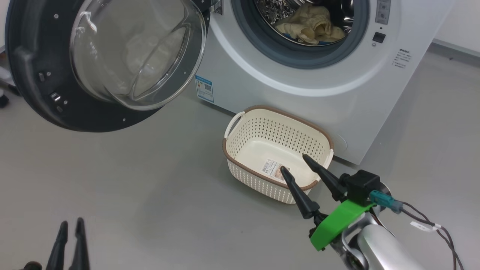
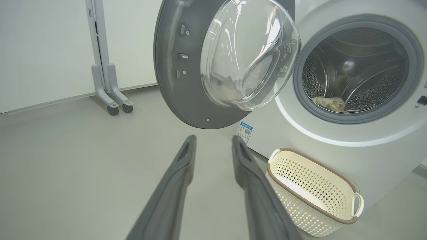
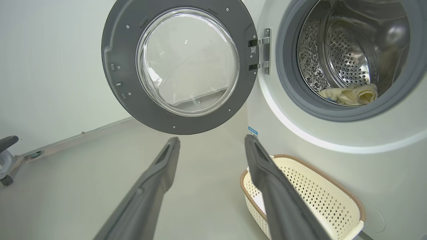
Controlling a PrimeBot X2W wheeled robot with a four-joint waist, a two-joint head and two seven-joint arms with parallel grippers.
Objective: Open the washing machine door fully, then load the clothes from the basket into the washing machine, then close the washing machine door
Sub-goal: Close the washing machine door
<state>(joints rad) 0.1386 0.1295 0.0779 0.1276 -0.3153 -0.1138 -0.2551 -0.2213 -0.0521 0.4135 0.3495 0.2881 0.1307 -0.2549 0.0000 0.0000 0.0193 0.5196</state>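
The washing machine door [image 1: 41,86] hangs swung wide at the left of the washing machine [image 1: 300,93], and the clothes [image 1: 311,24] lie in its drum. The basket [image 1: 258,178] stands on the floor against the machine's front (a label on its bottom). The right pincer [image 1: 295,163] hangs spread above the basket's near rim, holding nothing; the left pincer [image 1: 71,222], low over the floor, is spread too
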